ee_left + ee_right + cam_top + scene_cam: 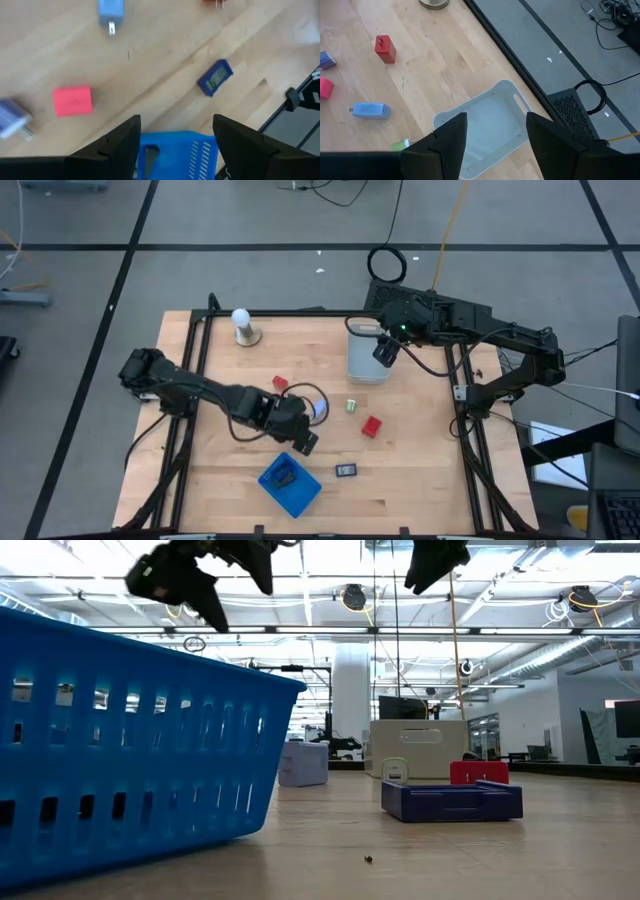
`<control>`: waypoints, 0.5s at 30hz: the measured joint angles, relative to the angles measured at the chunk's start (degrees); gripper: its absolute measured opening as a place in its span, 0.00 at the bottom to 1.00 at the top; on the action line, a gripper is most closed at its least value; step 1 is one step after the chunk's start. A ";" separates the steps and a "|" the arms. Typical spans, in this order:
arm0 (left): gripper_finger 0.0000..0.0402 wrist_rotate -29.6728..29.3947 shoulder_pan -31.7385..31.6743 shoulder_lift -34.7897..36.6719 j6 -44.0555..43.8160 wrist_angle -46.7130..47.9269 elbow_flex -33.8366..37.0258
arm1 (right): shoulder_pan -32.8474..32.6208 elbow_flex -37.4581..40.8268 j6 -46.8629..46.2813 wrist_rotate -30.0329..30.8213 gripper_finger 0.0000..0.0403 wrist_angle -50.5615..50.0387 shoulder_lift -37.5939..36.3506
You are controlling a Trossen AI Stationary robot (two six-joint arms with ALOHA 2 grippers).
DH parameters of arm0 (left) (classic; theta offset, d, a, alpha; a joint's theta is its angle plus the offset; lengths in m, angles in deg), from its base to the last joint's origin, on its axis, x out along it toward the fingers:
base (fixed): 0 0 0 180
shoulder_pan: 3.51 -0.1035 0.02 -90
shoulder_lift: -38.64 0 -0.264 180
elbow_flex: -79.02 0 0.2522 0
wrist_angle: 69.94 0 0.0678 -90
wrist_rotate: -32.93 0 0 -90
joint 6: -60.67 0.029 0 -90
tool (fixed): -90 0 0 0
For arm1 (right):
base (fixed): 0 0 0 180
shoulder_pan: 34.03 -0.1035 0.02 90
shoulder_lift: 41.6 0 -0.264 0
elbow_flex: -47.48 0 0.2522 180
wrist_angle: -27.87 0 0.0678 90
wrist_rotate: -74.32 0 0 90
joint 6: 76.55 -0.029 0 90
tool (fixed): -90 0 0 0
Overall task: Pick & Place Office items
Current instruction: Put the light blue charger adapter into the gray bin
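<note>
The jaws of the left gripper [176,145] stand apart with nothing between them, hanging just behind the blue basket [290,483] near the front of the desk [420,480]. The right gripper's [495,145] jaws are likewise apart and empty, held above the clear bin [485,127] at the far side.

Several office items lie loose on the wood: a dark blue rectangular piece [346,471] just beside the basket, a red block [372,426] nearer the middle, another red piece [280,384] behind the left arm, a small green bit [352,405], and a pale blue tube [371,110] close to the left arm's wrist (partly hidden from above). A dark object already sits inside the basket.

The dark blue piece lies flat, its long axis running roughly across the desk, parallel to the front edge. The pale blue tube also lies on its side; seen from above, its direction is hard to tell.

What could go wrong, as I judge it: the dark blue piece is low and thin, so jaws descending off-centre or across its long side could push it away rather than pinch it. It also sits close to the basket, and a careless approach might knock the basket wall and shift it.
</note>
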 joint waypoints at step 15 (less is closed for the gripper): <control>0.62 4.43 -9.94 0.00 15.52 2.00 0.00 | -1.79 0.02 1.46 0.22 0.49 10.62 -6.48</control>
